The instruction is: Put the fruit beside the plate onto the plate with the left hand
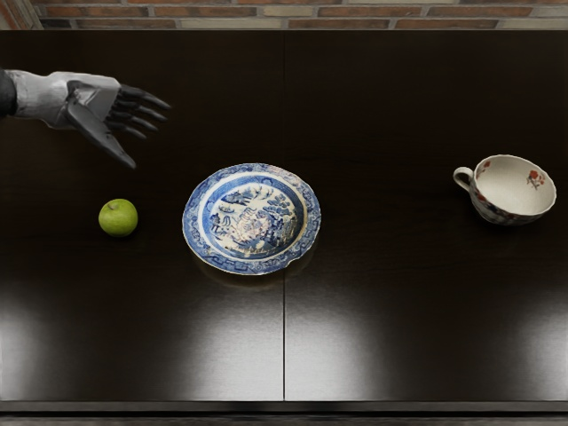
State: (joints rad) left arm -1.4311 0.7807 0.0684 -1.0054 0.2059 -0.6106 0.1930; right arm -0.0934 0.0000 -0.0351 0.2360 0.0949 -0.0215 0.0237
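One green apple (118, 217) lies left of the plate (251, 217), apart from it, with the left hand (105, 111) spread empty up beyond the apple.

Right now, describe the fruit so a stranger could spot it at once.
Start at the dark table and find the blue-and-white plate near its middle. Left of the plate, apart from it, sits a green apple, below the open left robot hand. It is the only round, plain green thing; the teacup stands far right.
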